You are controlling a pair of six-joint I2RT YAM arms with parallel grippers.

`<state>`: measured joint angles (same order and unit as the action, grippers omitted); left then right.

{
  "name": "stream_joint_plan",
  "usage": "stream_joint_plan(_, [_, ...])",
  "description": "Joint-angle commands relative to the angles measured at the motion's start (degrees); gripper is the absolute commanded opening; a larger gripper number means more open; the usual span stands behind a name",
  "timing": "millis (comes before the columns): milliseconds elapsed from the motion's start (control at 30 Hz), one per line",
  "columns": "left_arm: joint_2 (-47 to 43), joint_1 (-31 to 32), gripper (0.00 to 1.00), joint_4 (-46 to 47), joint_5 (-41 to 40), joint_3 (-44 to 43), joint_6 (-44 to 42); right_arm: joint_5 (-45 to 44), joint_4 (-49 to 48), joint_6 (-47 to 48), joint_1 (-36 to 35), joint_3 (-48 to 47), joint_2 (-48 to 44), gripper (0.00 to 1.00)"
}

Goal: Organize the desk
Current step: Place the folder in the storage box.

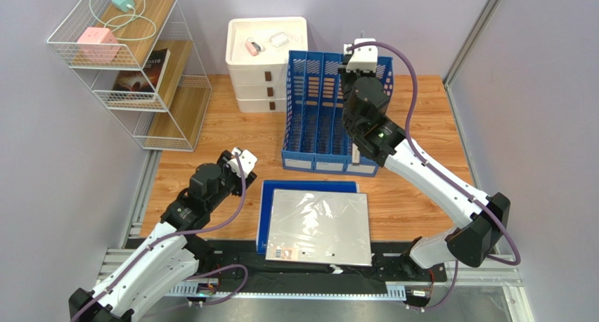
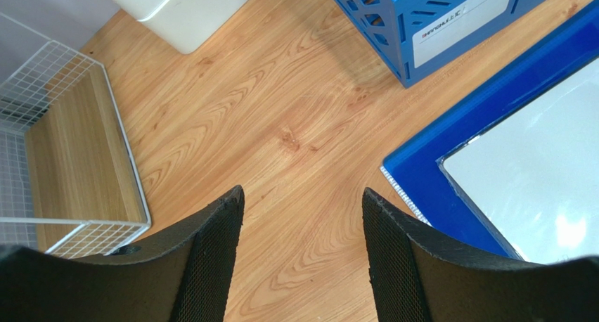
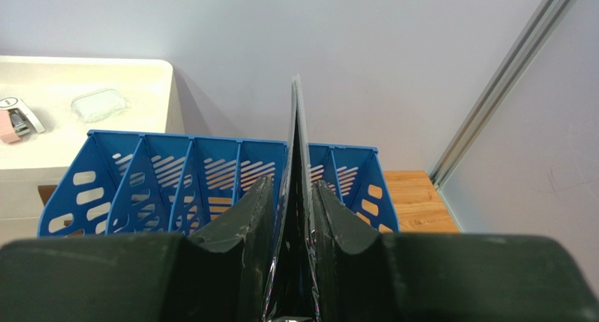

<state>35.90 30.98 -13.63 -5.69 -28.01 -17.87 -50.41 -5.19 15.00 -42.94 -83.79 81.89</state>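
Observation:
On the light wooden desk (image 1: 422, 125) stands a blue file rack (image 1: 316, 111) with several slots. My right gripper (image 1: 357, 58) hangs over its right end, shut on a thin plastic-wrapped folder (image 3: 295, 125) held upright and edge-on above the rack (image 3: 169, 181); in the right wrist view the gripper (image 3: 293, 185) pinches it between both fingers. My left gripper (image 1: 242, 160) hovers open over bare wood, left of a blue folder (image 1: 271, 195) with a glossy white pad (image 1: 320, 227) lying on it. The left wrist view shows nothing inside that gripper (image 2: 302, 195), and the blue folder (image 2: 457, 160) to its right.
A white wire shelf (image 1: 133, 55) at the back left holds a pink cube, a mint device with its cable and a book. White stacked drawers (image 1: 263, 55) with small items on top stand left of the rack. Grey walls close both sides.

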Motion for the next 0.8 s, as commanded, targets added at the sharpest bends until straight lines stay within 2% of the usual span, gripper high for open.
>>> stream_joint_plan(0, [-0.13, -0.40, 0.68, 2.55, 1.12, 0.24, 0.29, -1.79, -18.69, 6.26, 0.49, 1.78, -1.82, 0.00])
stream_joint_plan(67, [-0.13, -0.40, 0.68, 2.64, 1.30, 0.24, 0.29, -2.14, -20.20, 6.53, 0.75, 2.31, -1.03, 0.00])
stream_joint_plan(200, [-0.57, -0.40, 0.68, 2.38, 1.30, 0.32, 0.20, -3.37, -13.12, 1.45, 1.72, 0.47, 0.55, 0.01])
stream_joint_plan(233, [-0.65, -0.40, 0.68, 2.29, 1.47, 0.32, 0.12, -3.55, -11.00, 0.30, 1.80, -0.66, 1.25, 0.08])
stream_joint_plan(267, [-0.83, -0.40, 0.68, 2.29, 1.56, 0.32, 0.11, -4.33, -9.15, -0.58, 1.72, -1.28, 1.61, 0.39])
stream_joint_plan(300, [-0.83, -0.40, 0.68, 2.29, 1.48, 0.32, 0.11, -4.86, -6.61, -2.50, 1.89, -1.46, 1.78, 0.46])
stream_joint_plan(367, [-1.01, -0.40, 0.68, 2.20, 1.47, 0.24, 0.11, -4.17, -3.44, -5.49, 2.24, -1.73, 1.70, 0.45])
stream_joint_plan(400, [-1.09, -0.40, 0.68, 2.20, 1.47, 0.32, 0.03, -3.30, 0.23, -7.25, 2.94, -1.90, 1.61, 0.50])
stream_joint_plan(433, [-1.18, -0.40, 0.68, 2.12, 1.47, 0.32, 0.03, -3.20, 2.01, -11.36, 3.38, -2.08, 1.44, 0.64])
stream_joint_plan(500, [-1.71, -0.40, 0.68, 2.11, 1.39, 0.41, 0.03, -2.24, 9.21, -16.30, 4.61, -3.04, 1.17, 0.73])
stream_joint_plan(633, [-2.32, -0.40, 0.68, 1.85, 1.56, 0.41, -0.06, 0.84, 19.50, -26.58, 6.64, -5.94, 1.69, 0.78])
stream_joint_plan(767, [-2.59, -0.40, 0.68, 1.76, 1.39, 0.50, -0.06, 1.73, 25.74, -28.27, 6.90, -8.31, 3.27, 0.69])
